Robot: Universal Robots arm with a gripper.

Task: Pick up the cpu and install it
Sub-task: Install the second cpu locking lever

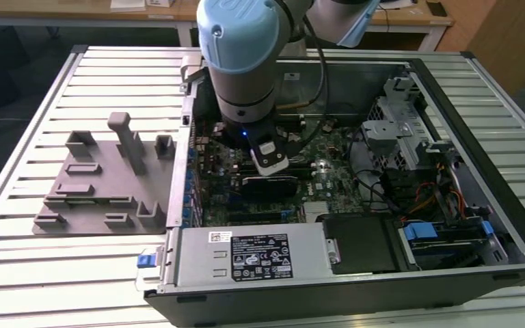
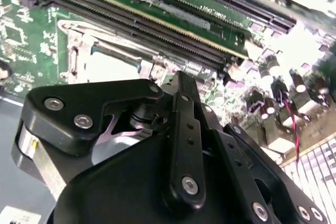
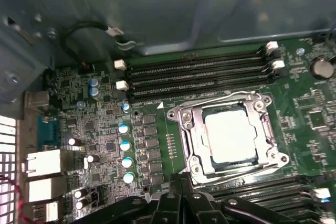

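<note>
We see the arm [image 1: 244, 61] reaching down into the open case [image 1: 481, 171], which lies on the slatted surface [image 1: 25, 123] across its middle and right in the exterior view, with a grey fixture [image 1: 107, 178] beside the case on the exterior view's left.

The gripper [image 1: 272, 162] hangs low over the board [image 3: 79, 114], near the middle of the case. In the first wrist view the cpu [image 3: 231, 137] already lies flat inside its socket [image 3: 181, 135], silver top up, square to the metal frame, with memory slots [image 3: 199, 74] running alongside; the gripper [image 3: 181, 190] there sits just beside the socket's near edge. In the second wrist view the cpu [image 2: 113, 69] shows again as a pale square just past the gripper [image 2: 184, 80].

The jaws look drawn together with nothing between them, as far as we can make out; they have hold of no chip.

We judge the pick and the placing done: the chip is seated. Whether the socket's retaining frame is latched over it we cannot tell, and that may be all that is left.
</note>
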